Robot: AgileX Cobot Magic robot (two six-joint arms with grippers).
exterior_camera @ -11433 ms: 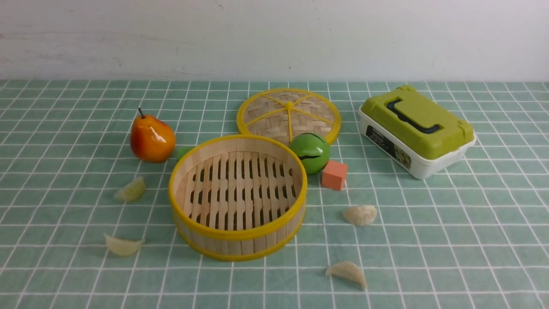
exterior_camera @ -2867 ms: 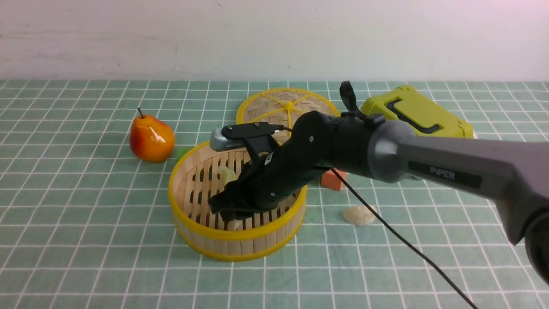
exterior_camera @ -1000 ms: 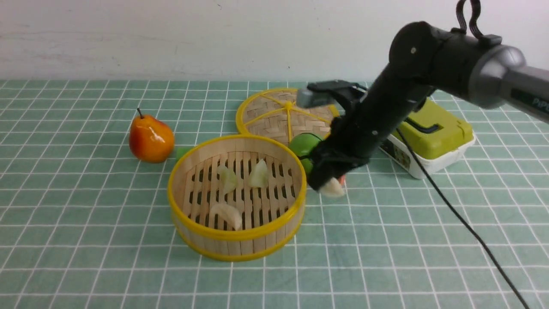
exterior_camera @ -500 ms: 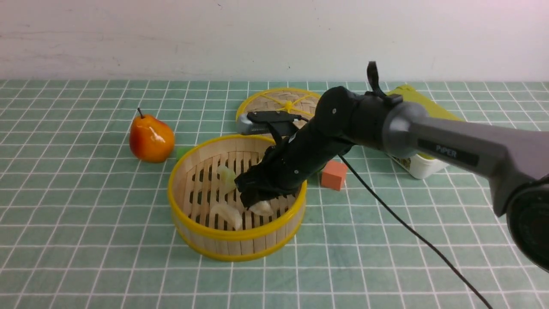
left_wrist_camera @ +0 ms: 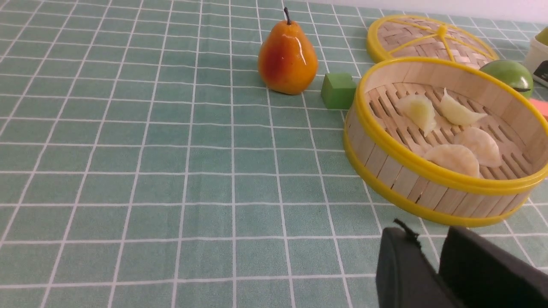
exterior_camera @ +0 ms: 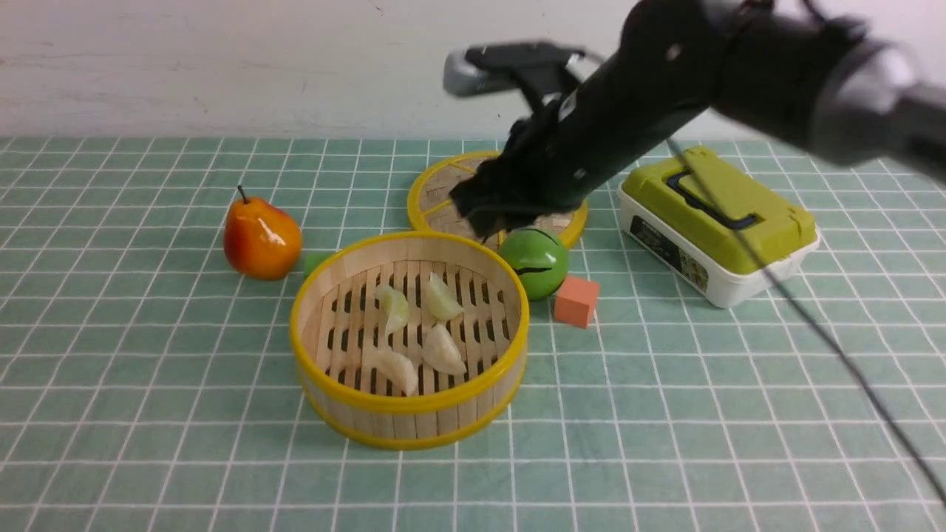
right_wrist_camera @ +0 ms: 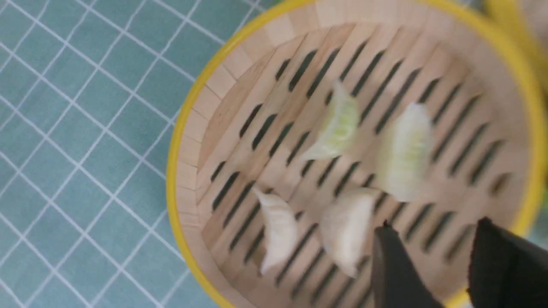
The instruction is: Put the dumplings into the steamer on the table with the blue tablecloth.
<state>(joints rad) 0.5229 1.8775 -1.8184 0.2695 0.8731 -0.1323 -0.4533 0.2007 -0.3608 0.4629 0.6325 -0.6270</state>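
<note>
The round bamboo steamer [exterior_camera: 410, 403] stands mid-table on the blue tablecloth [exterior_camera: 148, 369]. Several dumplings lie on its slatted floor, among them a greenish one [exterior_camera: 392, 307] and a pale one [exterior_camera: 443, 349]. My right gripper [exterior_camera: 491, 220] hangs high behind the steamer, over the lid, open and empty. Its wrist view looks down on the steamer [right_wrist_camera: 180, 171] and the dumplings [right_wrist_camera: 342, 222], with the right gripper [right_wrist_camera: 434, 226] above the basket's edge. My left gripper [left_wrist_camera: 426, 233] is high over the cloth beside the steamer [left_wrist_camera: 428, 171], its fingers slightly apart with nothing between them.
A pear [exterior_camera: 261, 236] and a small green cube [left_wrist_camera: 338, 90] sit left of the steamer. Behind it lies the woven lid [exterior_camera: 443, 199]. A green ball [exterior_camera: 536, 260], an orange cube [exterior_camera: 576, 301] and a green-lidded box [exterior_camera: 720, 222] are to the right.
My right gripper carried the last dumpling into the steamer, let go of it there, and has since risen up and back. The dumpling now lies on the slats.
</note>
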